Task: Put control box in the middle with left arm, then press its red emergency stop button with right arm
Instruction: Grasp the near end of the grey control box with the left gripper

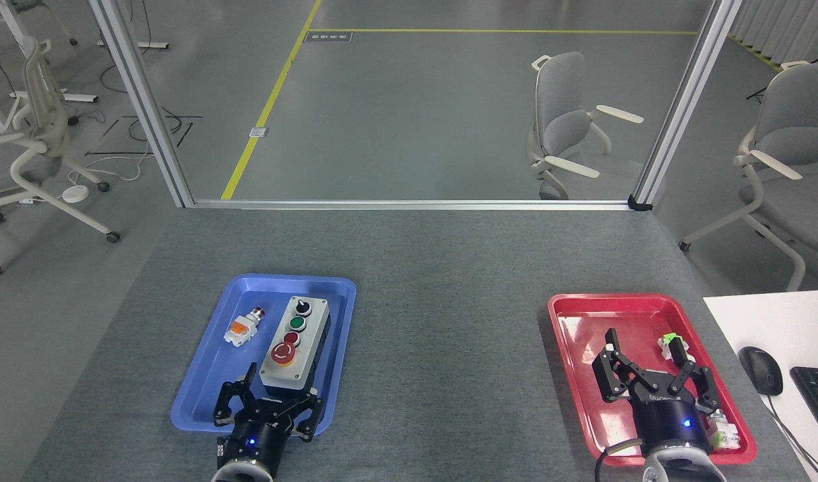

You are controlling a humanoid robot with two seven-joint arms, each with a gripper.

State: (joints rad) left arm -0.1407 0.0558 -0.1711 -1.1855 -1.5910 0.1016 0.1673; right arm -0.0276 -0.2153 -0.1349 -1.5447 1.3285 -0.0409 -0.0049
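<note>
Grey carpeted table [436,281], grey-topped black-based control box [295,343] in blue tray [201,395], both grippers spread wide.

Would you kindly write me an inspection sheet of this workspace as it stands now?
Surface: grey carpet tabletop, middle bare.
Job's things: control box inside the blue tray; its red emergency stop button at the near end.
Clutter: loose orange pushbutton beside the box; red tray with small green-and-white parts.
Grippers: left gripper open at the box's near end; right gripper open over the red tray.
Cables: mouse cable on the white desk; floor cables far left.
Surroundings: office chairs, aluminium frame posts, yellow floor lines.
</note>
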